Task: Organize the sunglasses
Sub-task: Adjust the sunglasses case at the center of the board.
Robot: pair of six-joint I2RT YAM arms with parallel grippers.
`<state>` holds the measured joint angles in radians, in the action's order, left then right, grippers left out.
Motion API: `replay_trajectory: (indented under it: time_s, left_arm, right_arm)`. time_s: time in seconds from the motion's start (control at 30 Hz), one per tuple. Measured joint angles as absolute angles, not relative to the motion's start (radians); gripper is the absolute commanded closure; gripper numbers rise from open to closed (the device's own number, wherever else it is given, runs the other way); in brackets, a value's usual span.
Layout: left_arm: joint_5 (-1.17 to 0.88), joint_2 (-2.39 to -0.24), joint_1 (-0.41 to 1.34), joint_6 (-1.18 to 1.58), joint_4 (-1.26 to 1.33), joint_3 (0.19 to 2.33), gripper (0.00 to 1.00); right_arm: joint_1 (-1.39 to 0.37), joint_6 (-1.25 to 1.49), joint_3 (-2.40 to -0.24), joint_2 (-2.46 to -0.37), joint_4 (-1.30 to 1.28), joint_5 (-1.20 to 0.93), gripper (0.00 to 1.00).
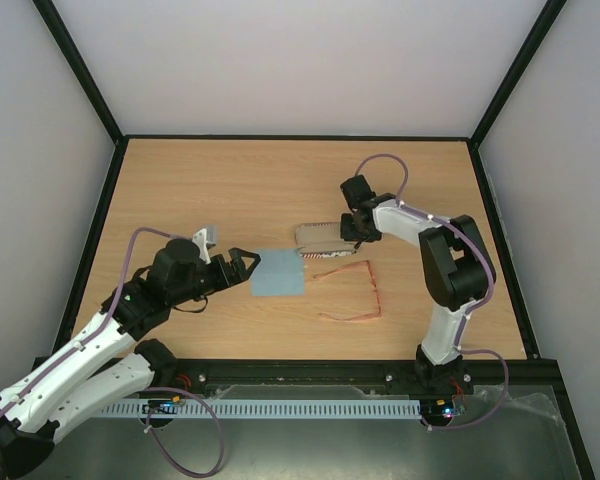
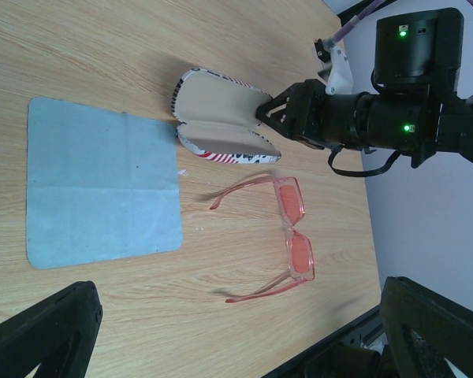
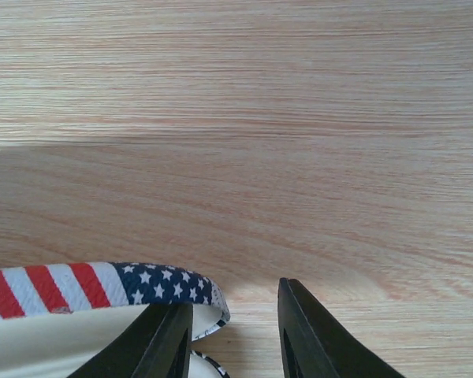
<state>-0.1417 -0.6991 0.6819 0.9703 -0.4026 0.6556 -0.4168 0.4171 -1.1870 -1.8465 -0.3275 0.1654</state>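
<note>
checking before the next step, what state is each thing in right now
sunglasses: unfolded, arms out, lying loose
case: open, lining facing up
cloth: spread flat
left gripper: open, empty
right gripper: part closed at the case rim, grip unclear

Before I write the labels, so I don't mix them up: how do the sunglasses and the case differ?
The sunglasses are a thin, see-through reddish frame; the case is a solid oval shell, stars-and-stripes outside, beige inside. The sunglasses lie untouched; the right pincer is at the case's rim. Shared: both lie opened out on the table.
</note>
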Motion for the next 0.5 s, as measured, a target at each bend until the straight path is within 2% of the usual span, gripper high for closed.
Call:
replay_trajectory:
  time_s: [0.5]
  left_arm:
    - [-0.142, -0.699, 0.682, 0.970, -0.403, 0.656, 0.01]
  right_arm:
    - [-0.375, 0.427, -1.196, -1.858, -0.328, 0.241, 0.68]
